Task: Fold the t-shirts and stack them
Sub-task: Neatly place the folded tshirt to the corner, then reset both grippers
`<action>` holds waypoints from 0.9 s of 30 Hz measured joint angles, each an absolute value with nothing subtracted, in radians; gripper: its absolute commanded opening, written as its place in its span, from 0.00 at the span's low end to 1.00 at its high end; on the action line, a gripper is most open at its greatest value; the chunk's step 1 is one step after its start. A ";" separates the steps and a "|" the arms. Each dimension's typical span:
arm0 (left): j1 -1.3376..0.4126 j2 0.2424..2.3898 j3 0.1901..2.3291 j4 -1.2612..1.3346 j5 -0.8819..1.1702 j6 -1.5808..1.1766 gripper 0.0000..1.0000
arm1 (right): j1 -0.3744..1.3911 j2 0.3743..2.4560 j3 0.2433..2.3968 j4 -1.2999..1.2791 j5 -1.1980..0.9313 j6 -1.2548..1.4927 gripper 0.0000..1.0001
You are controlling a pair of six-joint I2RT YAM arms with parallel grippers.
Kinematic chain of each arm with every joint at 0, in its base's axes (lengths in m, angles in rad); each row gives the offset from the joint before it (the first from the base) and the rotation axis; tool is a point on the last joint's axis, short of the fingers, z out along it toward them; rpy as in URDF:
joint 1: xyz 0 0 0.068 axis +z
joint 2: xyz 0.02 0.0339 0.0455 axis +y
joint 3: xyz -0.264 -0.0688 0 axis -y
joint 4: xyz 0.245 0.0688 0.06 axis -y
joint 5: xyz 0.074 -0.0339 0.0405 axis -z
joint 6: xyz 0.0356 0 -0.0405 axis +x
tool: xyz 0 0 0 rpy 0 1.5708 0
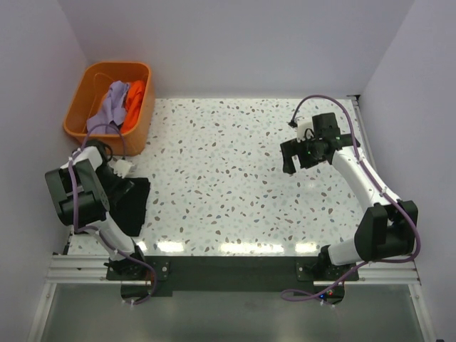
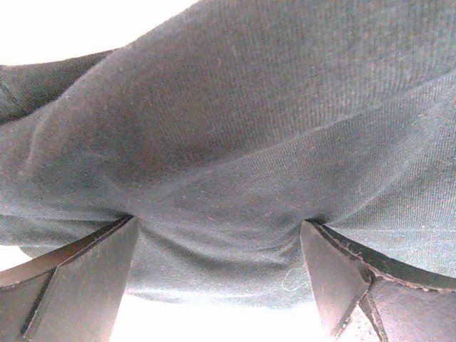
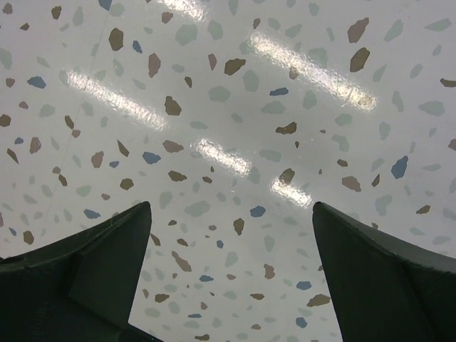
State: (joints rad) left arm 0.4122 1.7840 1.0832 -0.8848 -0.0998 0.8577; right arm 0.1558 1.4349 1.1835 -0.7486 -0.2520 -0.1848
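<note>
Two grippers splayed wide, the left gripper (image 2: 219, 221) down on the black t-shirt (image 1: 135, 206) bunched at the lower-left edge of the table (image 1: 228, 178), the right gripper (image 3: 231, 206) hovering at upper right — a lone pinch here may catch several layers and drag it overboard.

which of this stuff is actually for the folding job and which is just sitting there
For the job:
large black cloth t-shirt, lying at the near left
lavender cloth t-shirt, bunched up at the far left
bright orange cloth t-shirt, right beside the lavender one

Just there:
rigid orange plastic tub, holding those two shirts
speckled terrazzo table
</note>
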 measured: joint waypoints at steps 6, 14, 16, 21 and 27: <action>0.419 1.770 1.083 -0.884 -0.105 0.852 1.00 | 0.156 1.435 1.184 -0.749 -0.257 -0.184 0.99; 0.438 1.636 1.193 -0.917 -0.030 0.769 1.00 | 0.156 1.433 1.184 -0.748 -0.280 -0.183 0.99; 0.437 1.571 1.266 -0.938 0.008 0.748 1.00 | 0.156 1.429 1.184 -0.749 -0.281 -0.183 0.98; 0.344 1.433 1.438 -0.980 0.046 0.669 1.00 | 0.156 1.409 1.184 -0.748 -0.282 -0.181 0.99; 0.039 1.436 1.587 -0.972 0.112 0.498 1.00 | 0.156 1.369 1.181 -0.746 -0.282 -0.178 0.99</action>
